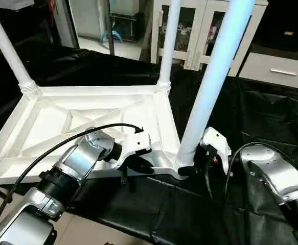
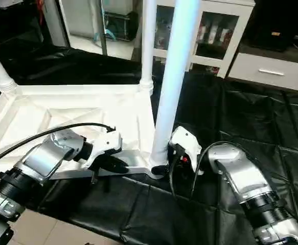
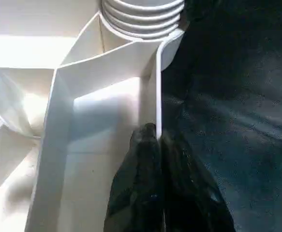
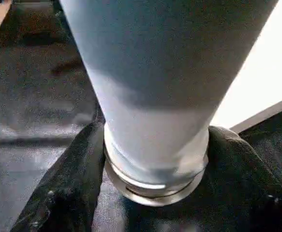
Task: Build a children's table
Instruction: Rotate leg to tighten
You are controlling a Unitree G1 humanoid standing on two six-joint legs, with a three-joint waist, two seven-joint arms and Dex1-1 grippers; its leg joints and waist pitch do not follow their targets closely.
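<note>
At the tabletop's (image 1: 87,117) near edge, the left gripper (image 3: 157,140) pinched the rim wall. The right gripper (image 4: 153,193) clasped the near-corner leg's (image 1: 212,81) base.

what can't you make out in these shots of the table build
- Tops of the three legs: cut off by the upper edge in both eye views.
- Tabletop's fourth corner: off the left edge, so a fourth leg cannot be told.
- Nearest leg's seat in its socket: right gripper fingers flank it.
- Rim under the left gripper: covered by its closed fingers.
</note>
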